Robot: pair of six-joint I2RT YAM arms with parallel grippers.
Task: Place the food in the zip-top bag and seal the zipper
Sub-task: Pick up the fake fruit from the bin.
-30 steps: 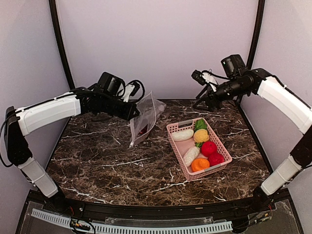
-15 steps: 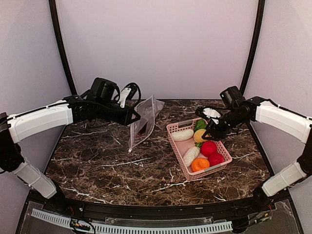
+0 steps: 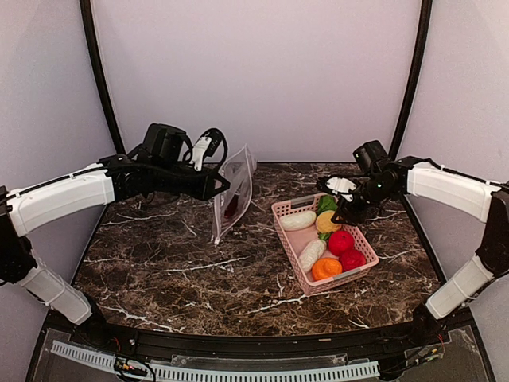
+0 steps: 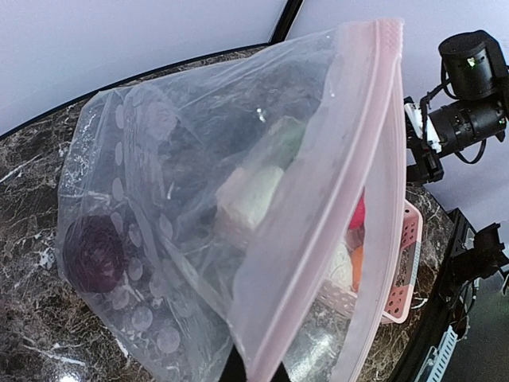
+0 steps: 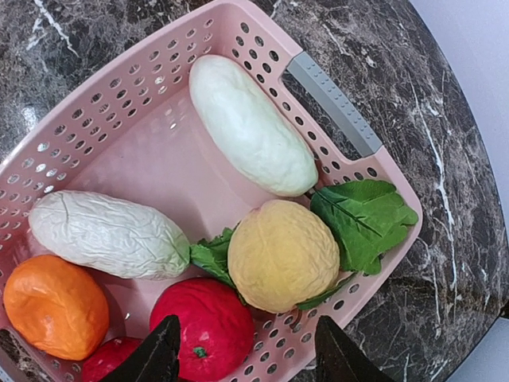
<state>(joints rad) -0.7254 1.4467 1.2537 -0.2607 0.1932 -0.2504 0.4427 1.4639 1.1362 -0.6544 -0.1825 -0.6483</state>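
My left gripper [image 3: 218, 185] is shut on the zipper [image 4: 350, 159] of the zip-top bag [image 3: 234, 193], which hangs upright above the table's back left. In the left wrist view the bag [image 4: 183, 199] fills the frame, its mouth gaping, with a dark purple piece [image 4: 94, 253] inside. The rest of the food lies in a pink basket [image 3: 288, 209]: two white radishes [image 5: 250, 123], a yellow ball [image 5: 282, 255], green leaves [image 5: 362, 219], red balls [image 5: 203, 326] and an orange [image 5: 54, 306]. My right gripper [image 5: 248, 358] hovers open and empty just above the yellow ball and the basket's rim [image 5: 334, 314].
The pink basket stands right of centre on the dark marble table [image 3: 183, 270], with a grey handle [image 5: 334, 102] on its far end. Black frame posts [image 3: 99, 87] rise at the back corners. The right arm [image 3: 445, 187] reaches in from the right.
The right gripper has come down from high at the back to just over the basket. The left arm shifted slightly, and the bag now hangs more edge-on to the top camera.
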